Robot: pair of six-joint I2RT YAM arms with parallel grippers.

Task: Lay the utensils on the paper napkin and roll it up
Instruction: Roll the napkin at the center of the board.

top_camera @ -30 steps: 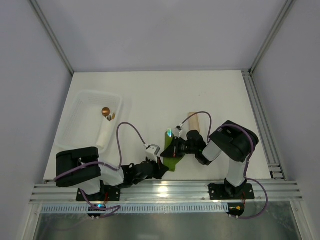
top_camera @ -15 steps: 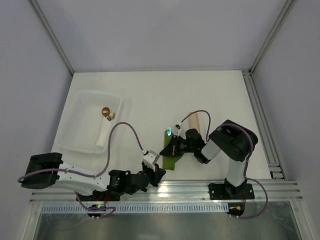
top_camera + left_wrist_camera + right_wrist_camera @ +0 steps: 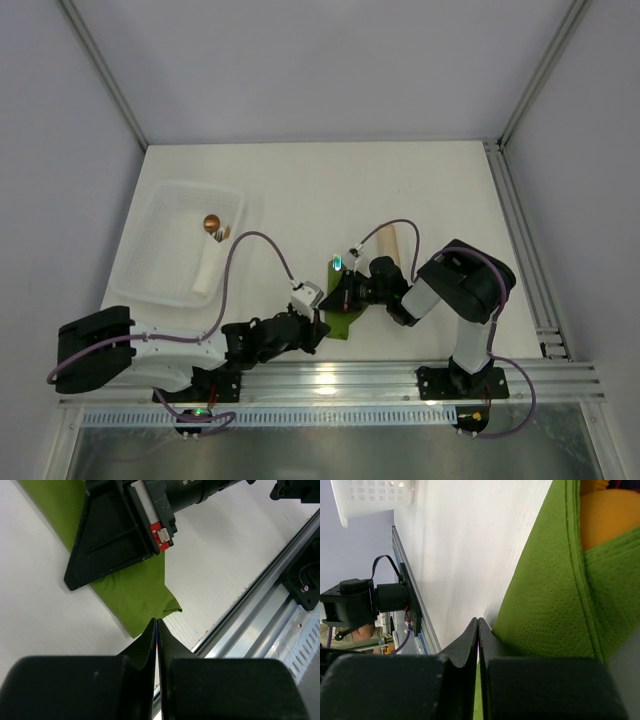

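White plastic tray [image 3: 165, 250] is sitting well to the left of the paper napkin [image 3: 135, 597], out of play. At the napkin's near corner the left pincer [image 3: 156, 622] is rising with its jaws closed near the paper's edge; I cannot tell whether any paper is caught between them. The napkin is lying partly folded on the surface [image 3: 420, 190]. The right pincer [image 3: 478, 624] is lying across it, jaws shut and gripping nothing visible. Under a fold, the orange utensil [image 3: 610, 515] is showing, and the iridescent utensil [image 3: 338, 264] is poking past the napkin's far edge. Being thin, soft paper, the napkin is likely tearing or sliding easily. The rods are looking stiff and slick, so a light pinch at a free corner seems best.
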